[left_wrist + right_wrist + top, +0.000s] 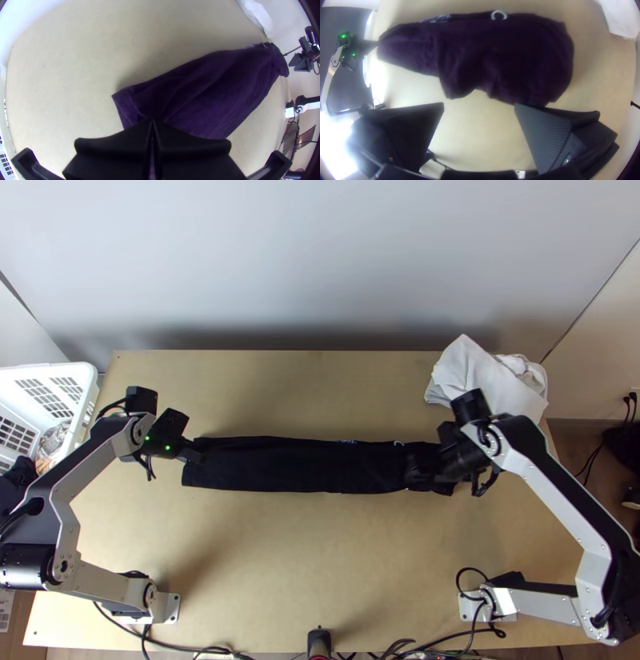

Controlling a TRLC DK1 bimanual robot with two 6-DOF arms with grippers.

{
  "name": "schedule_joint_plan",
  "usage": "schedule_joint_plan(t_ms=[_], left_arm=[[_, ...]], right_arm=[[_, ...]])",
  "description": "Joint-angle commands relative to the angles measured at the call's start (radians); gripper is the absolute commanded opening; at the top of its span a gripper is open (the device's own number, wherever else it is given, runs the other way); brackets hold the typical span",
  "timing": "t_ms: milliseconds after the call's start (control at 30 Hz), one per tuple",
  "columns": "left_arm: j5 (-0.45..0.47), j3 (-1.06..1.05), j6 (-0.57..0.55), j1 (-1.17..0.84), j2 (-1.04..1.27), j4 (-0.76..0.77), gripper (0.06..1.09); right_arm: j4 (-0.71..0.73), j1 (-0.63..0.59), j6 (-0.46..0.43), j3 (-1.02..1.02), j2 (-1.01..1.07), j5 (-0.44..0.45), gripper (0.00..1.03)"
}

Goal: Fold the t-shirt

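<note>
As the top view reveals, the t-shirt (304,468) lies strip-like.

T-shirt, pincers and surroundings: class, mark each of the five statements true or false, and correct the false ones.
1. The dark t-shirt lies as a long, narrow strip across the table. True.
2. The right pincer is closed. False: its two fingers stand wide apart.
3. The left pincer is shut at one end of the t-shirt. True.
4. The white cloth lies beneath the t-shirt. False: the white cloth lies apart from it, at the table's far right corner.
5. The white basket is at the table's left side. True.
</note>
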Motion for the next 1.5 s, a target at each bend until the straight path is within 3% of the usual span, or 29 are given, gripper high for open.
schedule_joint_plan(t_ms=[0,167,267,467,767,1100,1267,1467], left_arm=[[-0.001,0.012,-0.004,-0.005,0.008,0.005,0.09],[-0.003,0.019,-0.003,0.002,0.009,0.005,0.09],[-0.004,0.022,-0.001,0.003,0.009,0.005,0.09],[-0.004,0.019,-0.001,0.008,0.008,0.005,0.09],[-0.004,0.01,0.002,0.014,0.015,0.015,0.09],[-0.004,0.019,0.002,0.006,0.031,0.027,0.09],[-0.004,0.022,0.002,0.006,0.034,0.028,0.09],[-0.007,0.035,0.011,0.008,-0.003,0.01,0.09]], right_arm=[[-0.101,0.124,0.053,0.055,0.081,-0.166,0.98],[-0.093,0.191,0.026,0.063,0.208,-0.206,0.98],[0.019,0.161,-0.019,0.043,0.276,-0.178,0.98],[0.398,0.127,-0.092,-0.016,0.283,0.136,0.98],[0.767,0.125,-0.178,-0.148,0.11,0.351,0.98],[0.793,0.116,-0.22,-0.177,0.013,0.375,0.98],[0.876,0.113,-0.223,-0.226,0.039,0.402,0.98],[0.821,0.118,-0.211,-0.204,-0.016,0.4,0.98]])
